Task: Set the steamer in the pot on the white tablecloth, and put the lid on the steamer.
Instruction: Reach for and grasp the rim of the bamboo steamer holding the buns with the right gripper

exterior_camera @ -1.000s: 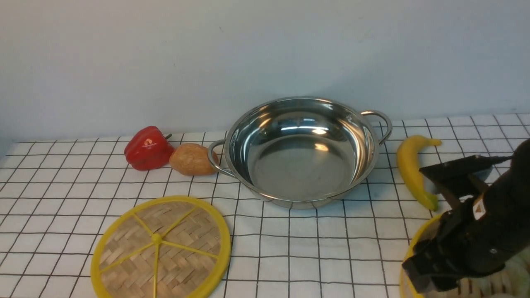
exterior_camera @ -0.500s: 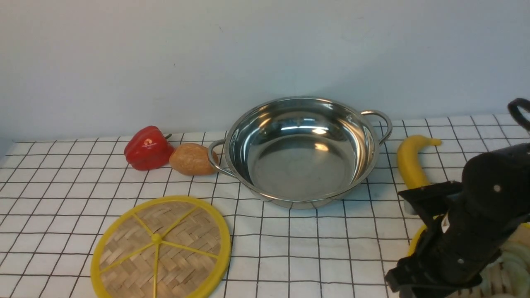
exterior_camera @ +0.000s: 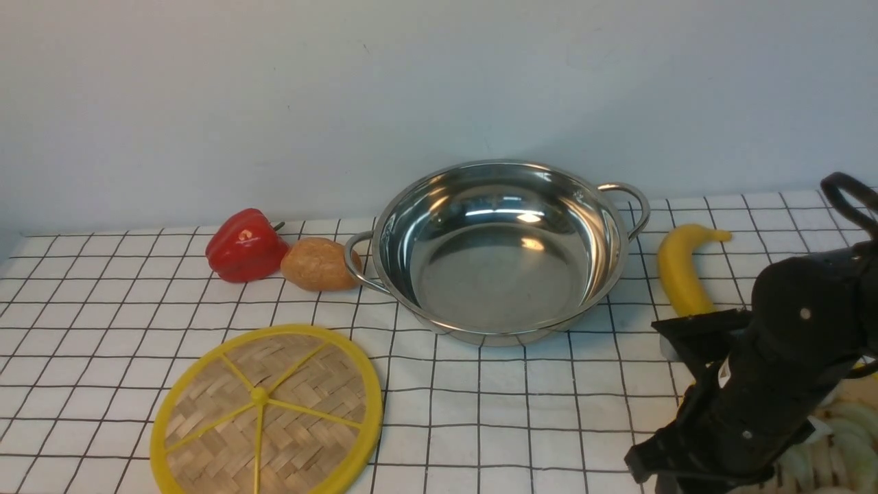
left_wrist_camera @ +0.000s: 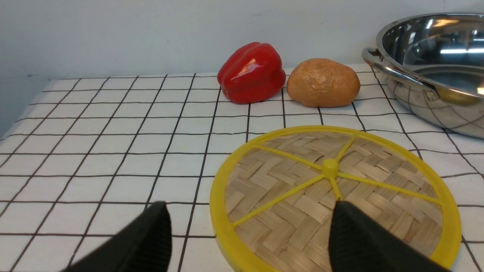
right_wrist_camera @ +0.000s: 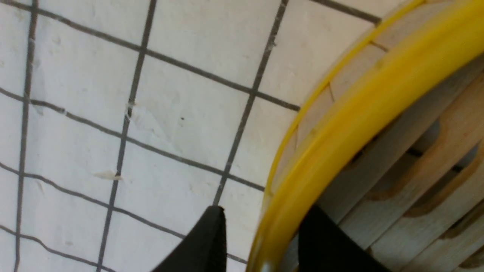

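Straddling the yellow rim of the steamer [right_wrist_camera: 359, 109], the right gripper [right_wrist_camera: 264, 209] stands with one finger outside the basket wall and the other inside, above the slatted floor. A sliver of cloth shows between the outer finger and the rim, so the jaws are parted around the wall rather than clamped on it. Pinching a thin wall is probably the only hold such a wide basket offers. The steamer sits at the near right corner of the white tablecloth [exterior_camera: 103, 309], largely hidden behind the arm in the front view, with pale dumplings [exterior_camera: 847, 422] peeking out. The pot [exterior_camera: 504, 288] waits empty toward the back of the cloth, well apart from the steamer, with a banana [exterior_camera: 679, 274] lying between the two; a lifted basket would likely need to clear that fruit. A red bell pepper [exterior_camera: 245, 245] and a potato [exterior_camera: 319, 263] sit beside the pot's left handle. The left gripper [left_wrist_camera: 249, 206] points forward with fingers spread wide and empty, well above the table on the near side of the lid [exterior_camera: 267, 412], seemingly staged for the covering step once the steamer is seated.
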You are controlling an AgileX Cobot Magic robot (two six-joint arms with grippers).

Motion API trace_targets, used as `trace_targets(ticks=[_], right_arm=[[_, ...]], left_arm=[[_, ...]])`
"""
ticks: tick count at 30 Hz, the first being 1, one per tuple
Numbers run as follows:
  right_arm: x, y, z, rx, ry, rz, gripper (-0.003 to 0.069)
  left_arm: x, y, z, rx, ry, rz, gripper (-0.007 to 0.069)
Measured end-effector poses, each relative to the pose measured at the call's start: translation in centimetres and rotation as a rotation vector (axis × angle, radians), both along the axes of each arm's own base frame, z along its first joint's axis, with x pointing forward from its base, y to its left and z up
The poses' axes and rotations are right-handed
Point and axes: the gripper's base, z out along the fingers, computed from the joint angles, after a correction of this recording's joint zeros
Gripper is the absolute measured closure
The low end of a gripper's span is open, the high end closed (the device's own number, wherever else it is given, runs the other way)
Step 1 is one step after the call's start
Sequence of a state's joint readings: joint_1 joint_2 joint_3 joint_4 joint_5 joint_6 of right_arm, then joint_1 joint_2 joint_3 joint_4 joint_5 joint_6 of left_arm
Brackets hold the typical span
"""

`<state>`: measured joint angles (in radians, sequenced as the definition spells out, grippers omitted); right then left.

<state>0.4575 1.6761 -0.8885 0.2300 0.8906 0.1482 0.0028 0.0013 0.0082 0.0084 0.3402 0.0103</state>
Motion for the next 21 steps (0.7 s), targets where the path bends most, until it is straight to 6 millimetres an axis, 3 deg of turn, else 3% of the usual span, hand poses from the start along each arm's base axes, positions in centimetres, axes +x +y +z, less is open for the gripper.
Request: trace_targets(ticks=[7,18,21], right_arm=[[-0.1,0.0,0.0,-0.002,0.006,0.005,0.0531],[-0.3,-0.5,0.5,-0.074,0.06,0.063,0.0589],[0.2,-0.4,1.6,-0.09,0.072,0.09,0.0593]], left_arm=[[0.0,0.0,0.0,0.0,0.0,0.0,0.0109],[0.0,0.0,0.0,0.0,0.0,0.0,0.0109],[0.0,0.0,0.0,0.0,0.0,0.0,0.0109]])
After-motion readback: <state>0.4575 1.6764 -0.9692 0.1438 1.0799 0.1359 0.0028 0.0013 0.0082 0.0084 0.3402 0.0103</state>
